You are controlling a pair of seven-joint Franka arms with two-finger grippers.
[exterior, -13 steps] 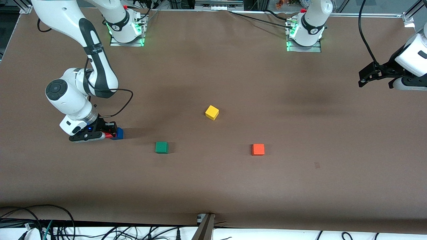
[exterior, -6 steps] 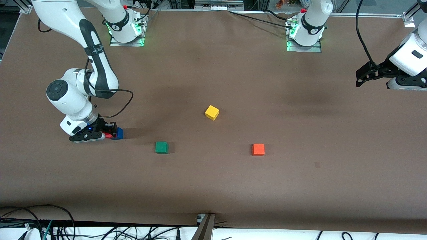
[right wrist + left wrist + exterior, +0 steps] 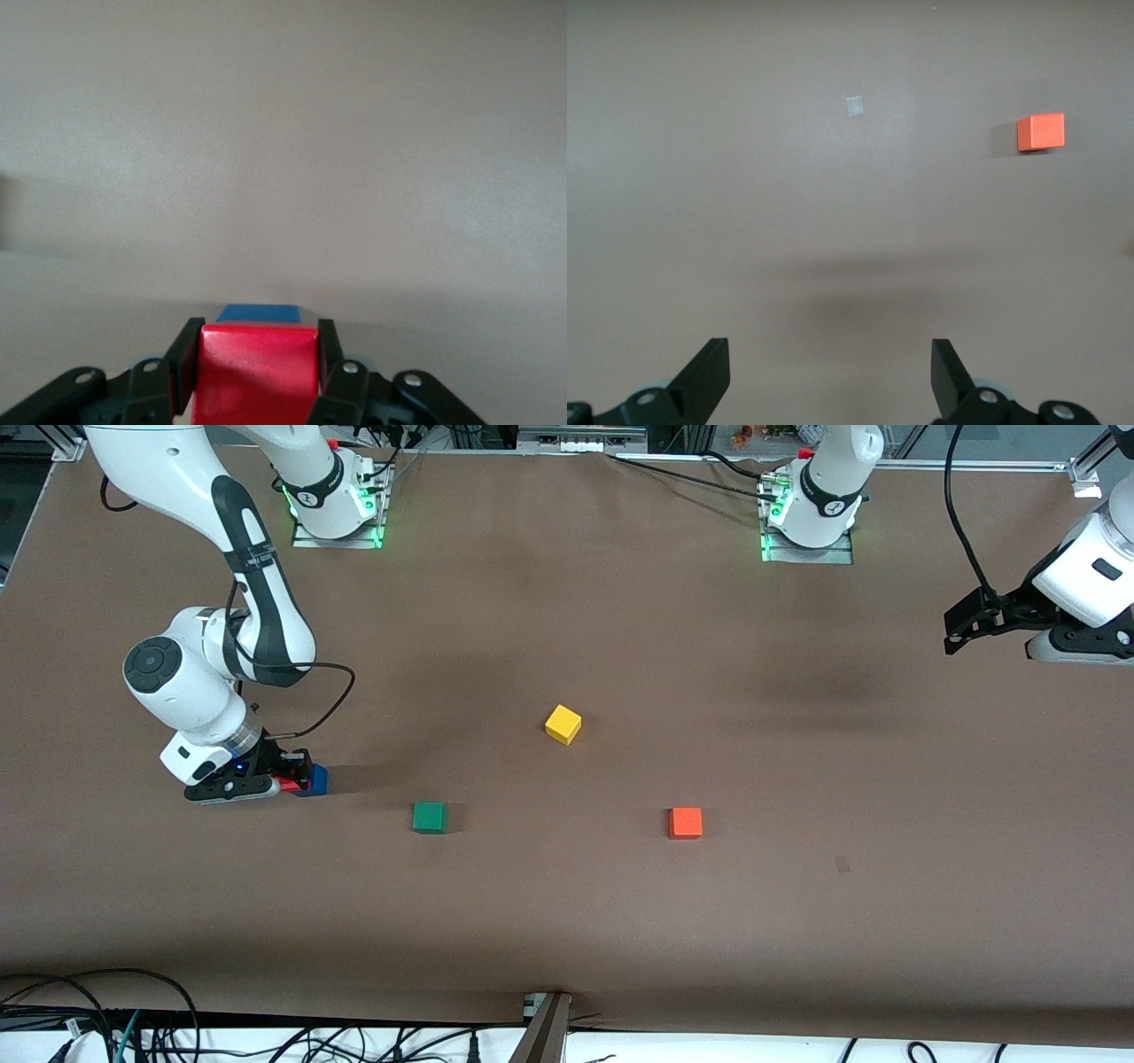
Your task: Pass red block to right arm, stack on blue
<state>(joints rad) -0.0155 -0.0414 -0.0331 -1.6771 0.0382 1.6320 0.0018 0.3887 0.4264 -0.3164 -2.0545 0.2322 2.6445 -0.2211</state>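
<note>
My right gripper is low over the table at the right arm's end and shut on the red block. In the right wrist view the red block fills the gap between the black fingers of the right gripper. The blue cube sits on the table right against the red block; only its top edge shows past the red one. I cannot tell whether red rests on blue. My left gripper is open and empty, up over the left arm's end; it also shows in the left wrist view.
A green cube, a yellow cube and an orange cube lie apart on the brown table. The orange cube also shows in the left wrist view. A small pale mark is on the table.
The left arm's hand has barely moved. The right gripper, the red block and the blue cube have stayed put.
</note>
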